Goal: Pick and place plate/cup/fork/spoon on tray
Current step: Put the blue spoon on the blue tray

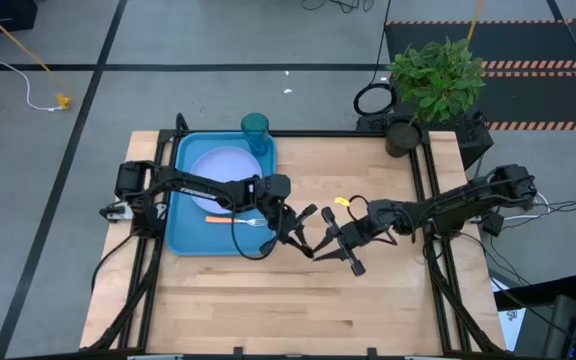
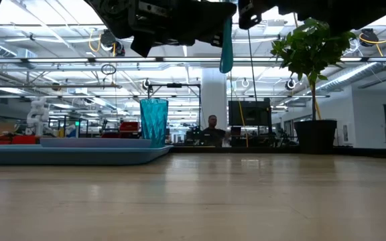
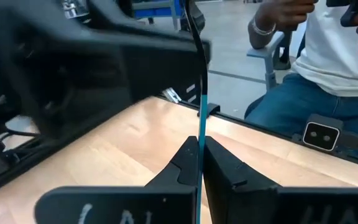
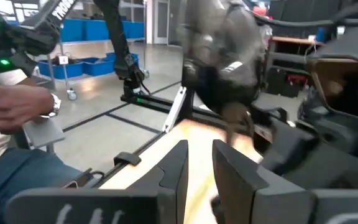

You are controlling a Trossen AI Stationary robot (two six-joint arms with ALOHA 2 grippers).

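Tabletop [image 1: 298, 300] bare wood. Tray [image 1: 183, 235] at left side; plate [image 1: 223, 170] and fork [image 1: 236, 221] on it, cup [image 1: 256, 132] at far corner. Left gripper [image 1: 303, 240] mid-table, raised, fingers [image 3: 185, 168] clamped on spoon [image 3: 201, 124] handle, spoon hanging above tabletop. Right gripper [image 1: 340, 250] just beside, fingers [image 4: 176, 168] narrowly parted, holding nothing.

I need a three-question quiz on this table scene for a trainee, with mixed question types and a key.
1. True or false: the fork lies on the bare table.
2. What does the left hand grip? A the fork; B the spoon; C nothing.
3. Fill in: the cup stands at a corner of the ___.
Key: 1 false, it lies in the tray; 2 B; 3 tray.
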